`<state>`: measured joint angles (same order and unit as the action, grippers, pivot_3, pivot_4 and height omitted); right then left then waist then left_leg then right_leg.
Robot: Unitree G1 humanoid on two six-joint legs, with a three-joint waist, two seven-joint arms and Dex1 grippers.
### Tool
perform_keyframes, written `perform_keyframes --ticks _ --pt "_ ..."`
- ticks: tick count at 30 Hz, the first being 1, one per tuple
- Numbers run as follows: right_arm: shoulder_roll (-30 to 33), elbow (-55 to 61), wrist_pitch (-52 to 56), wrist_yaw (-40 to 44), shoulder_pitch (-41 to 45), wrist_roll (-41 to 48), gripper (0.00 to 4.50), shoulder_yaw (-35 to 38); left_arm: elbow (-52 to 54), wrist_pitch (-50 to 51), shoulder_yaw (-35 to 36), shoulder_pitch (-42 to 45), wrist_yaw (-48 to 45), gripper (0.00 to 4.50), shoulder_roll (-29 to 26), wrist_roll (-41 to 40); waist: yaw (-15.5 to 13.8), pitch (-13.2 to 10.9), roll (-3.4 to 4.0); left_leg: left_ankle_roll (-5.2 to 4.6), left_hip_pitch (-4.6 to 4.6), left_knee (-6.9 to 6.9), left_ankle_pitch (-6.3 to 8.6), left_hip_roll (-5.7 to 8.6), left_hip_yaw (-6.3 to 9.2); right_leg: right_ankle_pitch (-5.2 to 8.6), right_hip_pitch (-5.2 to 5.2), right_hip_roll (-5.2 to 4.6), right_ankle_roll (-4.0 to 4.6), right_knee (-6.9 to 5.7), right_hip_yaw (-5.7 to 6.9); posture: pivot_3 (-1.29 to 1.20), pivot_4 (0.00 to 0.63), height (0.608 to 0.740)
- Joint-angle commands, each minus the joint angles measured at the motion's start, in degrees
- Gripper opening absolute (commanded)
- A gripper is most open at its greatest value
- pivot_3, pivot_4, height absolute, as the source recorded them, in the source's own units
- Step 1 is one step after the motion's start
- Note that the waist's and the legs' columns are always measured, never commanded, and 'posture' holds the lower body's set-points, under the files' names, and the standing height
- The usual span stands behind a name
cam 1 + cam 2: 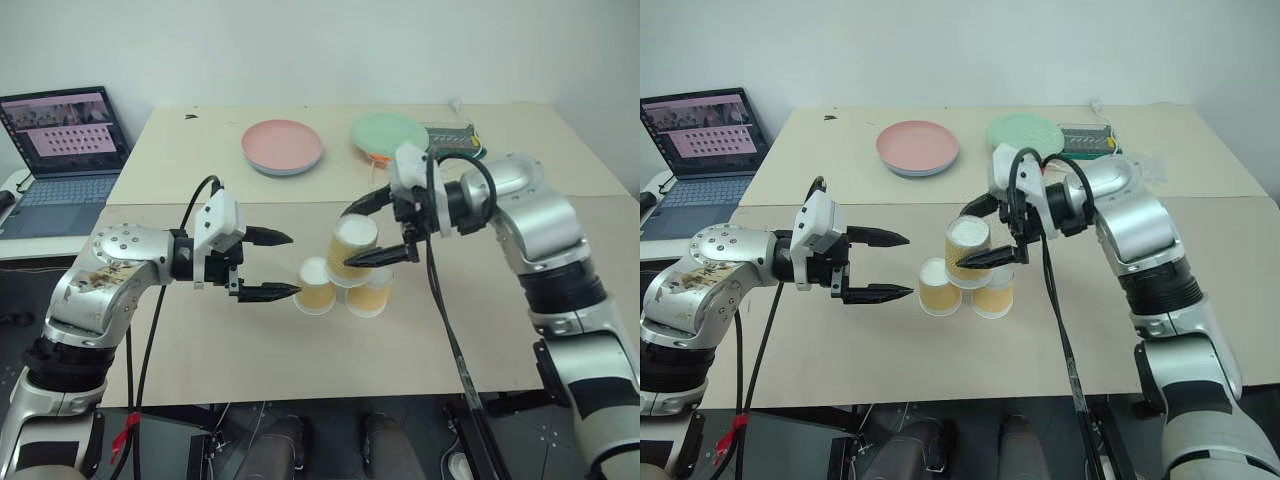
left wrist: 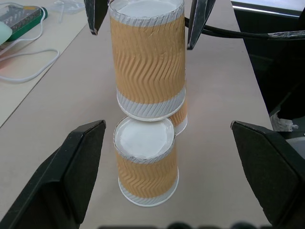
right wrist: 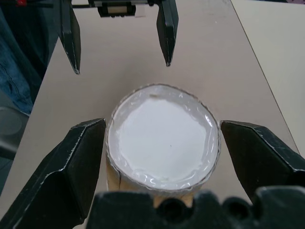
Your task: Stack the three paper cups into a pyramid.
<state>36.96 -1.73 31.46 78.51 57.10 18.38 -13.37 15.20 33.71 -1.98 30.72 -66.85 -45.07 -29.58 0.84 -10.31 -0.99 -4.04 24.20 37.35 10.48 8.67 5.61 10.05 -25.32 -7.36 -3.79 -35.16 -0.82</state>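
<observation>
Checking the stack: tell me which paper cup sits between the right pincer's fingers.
The top cup, resting upside down on the two lower cups. The open right pincer flanks it; the others stand on the table.

Three small tapered paper cups, with wavy ribbed tan-orange sides and white bands at rim and base, stand upside down on my counter (image 1: 200, 350), flat white bases up. Two form the bottom row, the left cup (image 1: 315, 286) and the right cup (image 1: 371, 292) close beside each other, rims on the counter. The top cup (image 1: 352, 247) rests on both, bridging the gap, so the pyramid (image 1: 965, 268) is built.
</observation>
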Motion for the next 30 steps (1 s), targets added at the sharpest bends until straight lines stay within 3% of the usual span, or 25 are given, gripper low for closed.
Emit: perform_keyframes --ticks 1,6,9,13,17,22,30 --pt "1.27 5.49 2.47 -1.02 2.93 3.23 4.44 4.13 0.80 -0.21 0.67 1.23 0.10 4.50 -0.11 -0.73 -0.04 0.00 0.00 0.00 0.00 -0.01 0.00 -0.01 0.00 0.00 0.00 0.00 0.00 0.00 0.00 0.00 0.150 0.729" --pt "1.53 8.28 6.09 -3.41 3.82 5.94 4.44 6.57 0.69 -0.17 0.79 1.22 0.40 4.50 0.13 -0.77 -0.04 0.00 0.00 0.01 -0.02 -0.02 0.00 -0.02 0.01 0.00 0.02 0.02 0.00 0.02 0.01 0.00 0.150 0.729" --pt "1.25 8.38 10.02 -9.19 4.60 8.83 4.44 11.98 1.24 1.03 2.22 0.52 3.05 4.50 1.19 -1.49 -0.07 0.00 0.00 0.01 -0.01 -0.02 0.00 -0.02 0.01 -0.01 0.01 0.01 0.01 0.01 0.00 0.00 0.150 0.729" --pt "2.89 3.37 14.68 -26.08 1.94 7.58 4.44 25.81 3.30 4.69 9.76 -3.29 18.06 4.50 7.95 -2.84 -0.40 0.00 0.00 0.01 0.00 -0.03 0.00 -0.01 0.03 -0.01 0.01 0.01 0.02 0.04 0.00 0.00 0.150 0.729" --pt "4.88 5.93 16.31 -35.56 -6.30 6.82 4.44 34.82 6.95 7.48 14.79 -7.94 32.22 4.50 15.02 -1.49 -1.48 0.05 -0.09 0.02 -0.06 -0.07 0.01 0.02 0.10 -0.02 0.03 0.01 0.00 0.10 0.01 0.00 0.150 0.729" --pt "6.29 7.07 12.37 -46.30 -20.59 -1.60 4.44 36.66 6.45 4.07 20.55 -11.59 47.99 4.50 24.46 2.20 -1.70 0.18 -0.05 0.10 -0.13 -0.18 -0.05 -0.03 -0.01 -0.08 0.20 -0.04 0.10 0.10 -0.03 0.00 0.150 0.729" --pt "1.96 0.91 -3.79 -54.00 -31.73 -10.79 4.44 30.27 -1.64 -6.73 21.01 -12.84 55.09 4.50 26.60 9.92 -1.23 0.22 0.02 0.20 -0.43 -0.19 -0.11 -0.20 -0.27 -0.14 0.39 0.10 0.16 0.08 -0.13 0.00 0.150 0.729"
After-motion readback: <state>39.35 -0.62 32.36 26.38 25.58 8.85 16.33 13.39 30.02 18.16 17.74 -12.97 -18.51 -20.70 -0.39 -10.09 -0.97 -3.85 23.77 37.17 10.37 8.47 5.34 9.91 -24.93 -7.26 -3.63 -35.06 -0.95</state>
